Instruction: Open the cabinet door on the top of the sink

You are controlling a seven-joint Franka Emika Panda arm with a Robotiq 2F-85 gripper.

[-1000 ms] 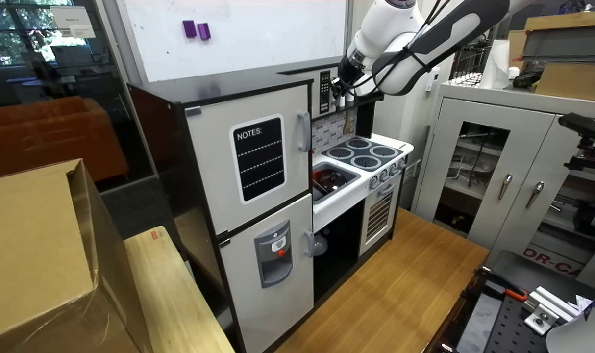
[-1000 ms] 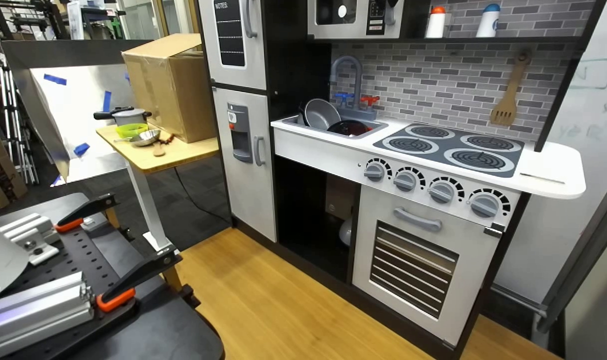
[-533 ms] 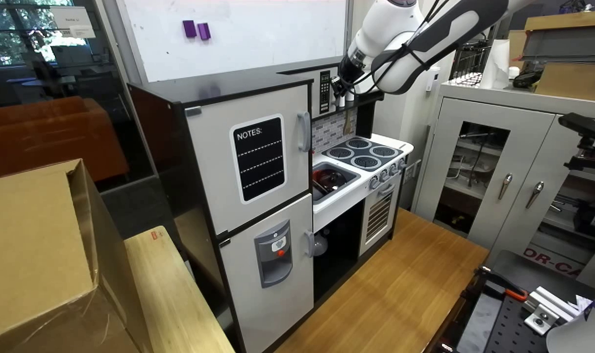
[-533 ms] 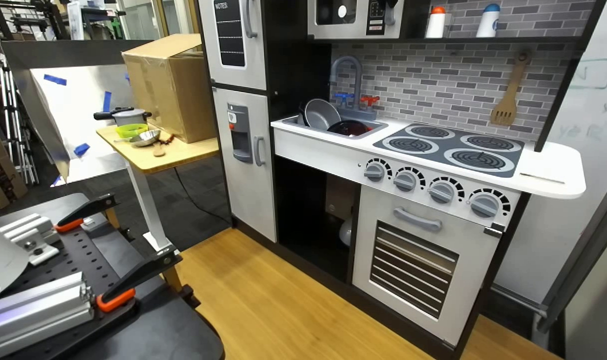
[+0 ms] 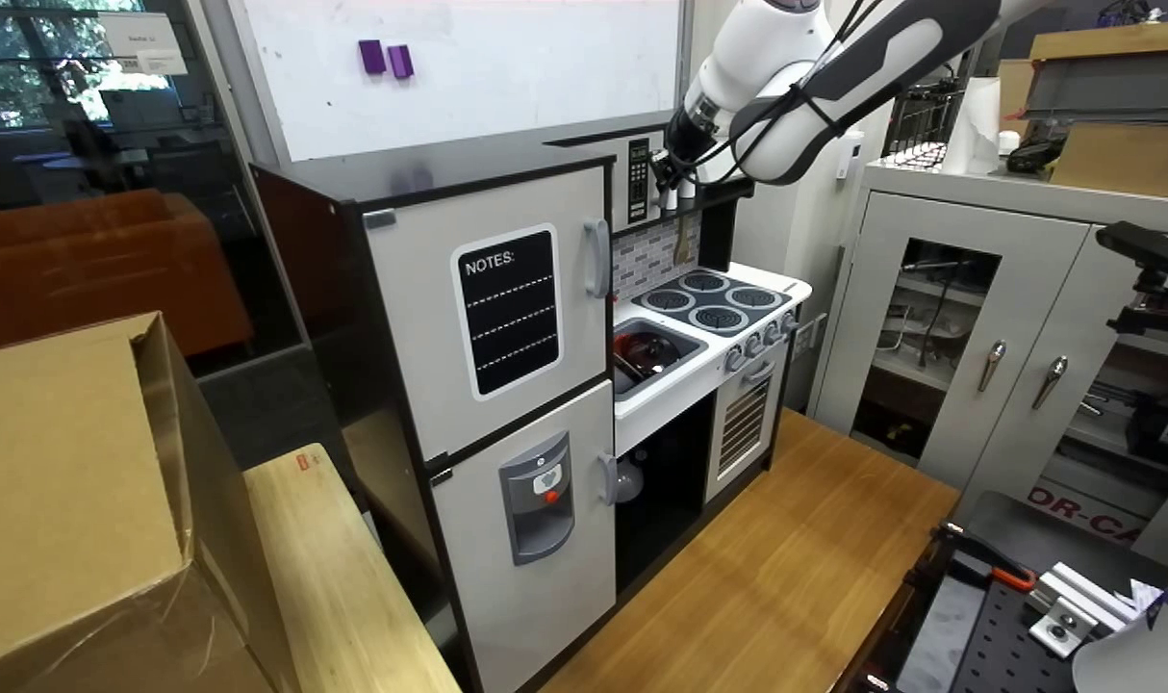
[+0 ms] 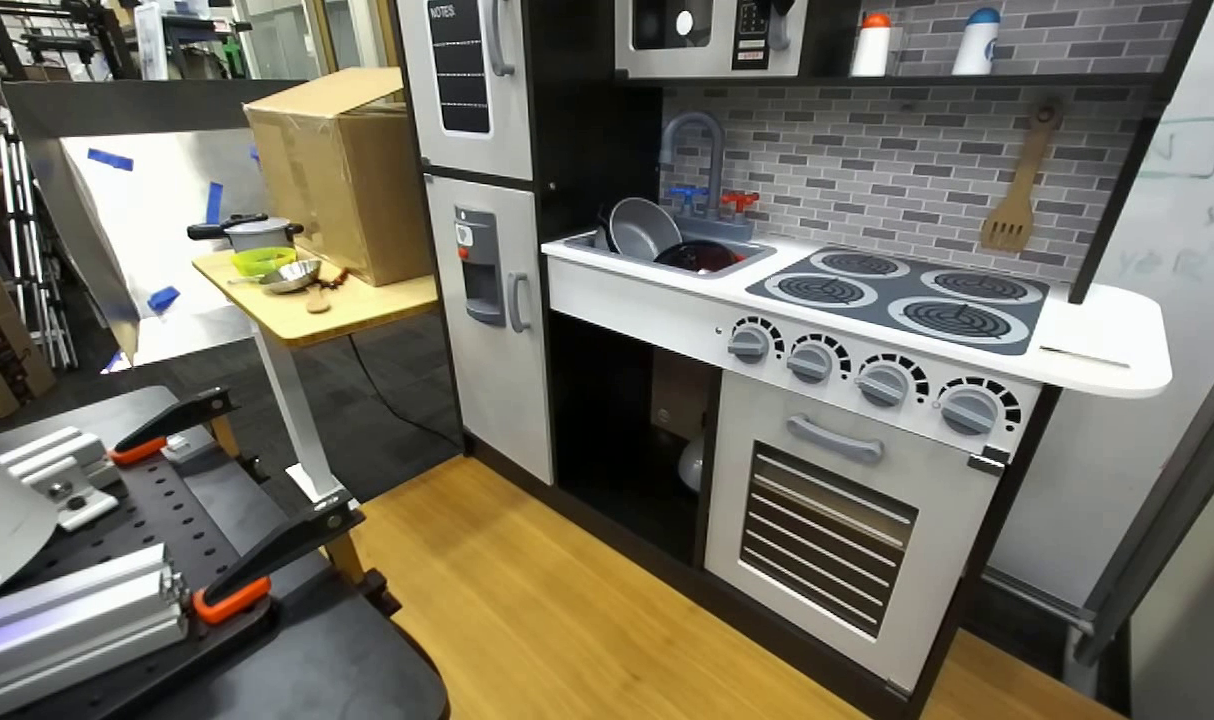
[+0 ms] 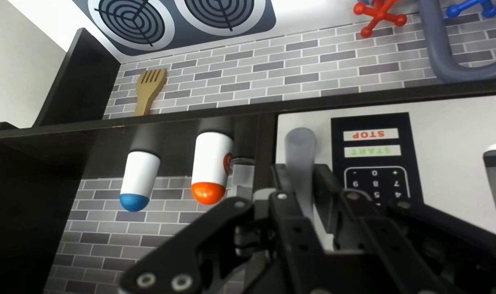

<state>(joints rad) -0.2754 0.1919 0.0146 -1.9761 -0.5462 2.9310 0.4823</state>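
One grey door handle [image 7: 300, 147] between fingertips [image 7: 324, 176] of end effector [image 7: 302, 175]

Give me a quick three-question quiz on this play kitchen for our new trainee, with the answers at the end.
1. What is between the fingers of the gripper? A) the tap B) the microwave handle C) the wooden spatula
2. True or false: the blue-topped bottle and the orange-topped bottle stand on one shelf.
3. How many gray knobs sit above the oven door?
Key: 1. B; 2. true; 3. four.
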